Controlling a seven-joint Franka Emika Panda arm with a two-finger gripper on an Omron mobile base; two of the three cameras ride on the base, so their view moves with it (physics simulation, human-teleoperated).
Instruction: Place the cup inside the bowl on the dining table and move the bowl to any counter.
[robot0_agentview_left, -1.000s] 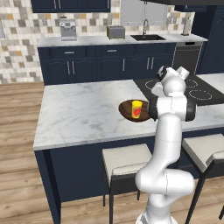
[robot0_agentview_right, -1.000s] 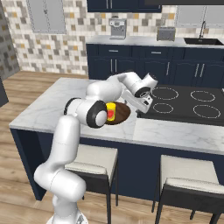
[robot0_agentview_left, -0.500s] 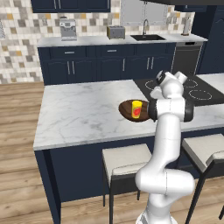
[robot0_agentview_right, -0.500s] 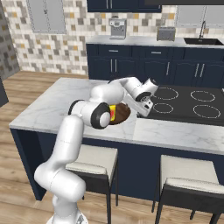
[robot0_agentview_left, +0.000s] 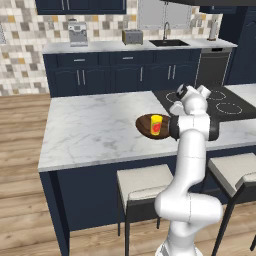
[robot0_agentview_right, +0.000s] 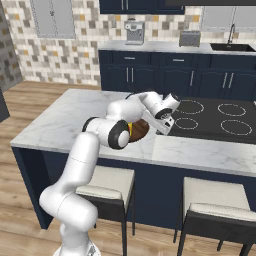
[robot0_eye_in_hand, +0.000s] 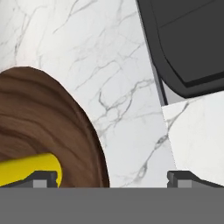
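1. Over the last second the white arm's wrist has swung a little: in the left base view the hand sat just above the cooktop's near edge and now stands slightly lower at right of centre, while the small yellow cylindrical cup (robot0_agentview_left: 156, 124) and the wide dark brown wooden bowl (robot0_agentview_left: 153, 126) have not shifted.
2. That cup stands inside the bowl, and the bowl rests on the white grey-veined marble dining table (robot0_agentview_left: 95, 131), near the frame's centre. By my reading the first half of the task is done; the bowl is yet to be carried to the marble counter over navy cabinets (robot0_agentview_left: 100, 46) across the top of the frame.
3. Gripper (robot0_agentview_right: 165, 122): its jaws stand fully apart and hold nothing. In the hand view the two dark fingertips (robot0_eye_in_hand: 43, 178) rise at the bottom edge, one over the cup and bowl rim, the other over bare marble.
4. From the right base view the arm hides most of the bowl, leaving a brown sliver beside the elbow at centre; the left base view shows cup and bowl plainly.
5. Close up, the hand view shows the bowl's rim at lower left and the black cooktop (robot0_eye_in_hand: 188, 43) at upper right, well apart.
6. Judgement: the hand seems to be lining up on the rim for a grasp.
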